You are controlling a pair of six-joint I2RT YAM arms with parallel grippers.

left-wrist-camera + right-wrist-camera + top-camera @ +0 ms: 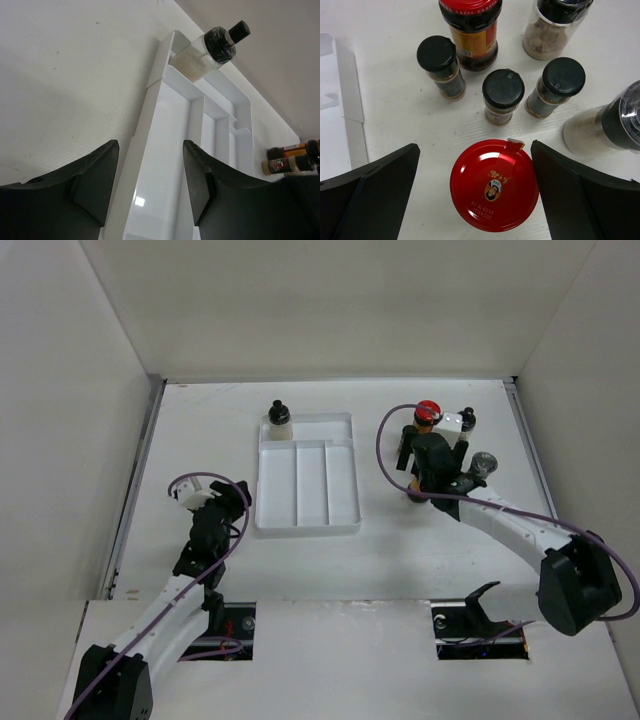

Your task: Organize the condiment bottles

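1. Across the middle of the white table (200, 430) sits the biggest piece in play, the divided white tray (257, 490).
2. Left of the tray, the left gripper (150, 150) hangs over the table, just beside the tray's left rim. Its fingers are spread apart and there's nothing between them.
3. Over to the right side, and the right gripper (475, 147) is poised above the cluster of condiment bottles. Its fingers are wide apart, one on either side of the big red-capped jar (494, 185), with a clear gap on the left but none to be seen on the right.
4. Just beyond that jar stands the second red-capped bottle (470, 30) with its orange label.
5. Beside it, far right of the wrist view, is a clear bottle of pale contents (555, 25) (its top is cut off by the frame). Nearer, at the right edge, is a pale bottle with a dark collar (610, 125).
6. One bottle is away from the crowd: a pale black-capped bottle (279, 421) stands in the tray's far left corner.
7. Smallest of all, three little black-capped bottles (503, 95) line up between the two red caps, close together but not touching.
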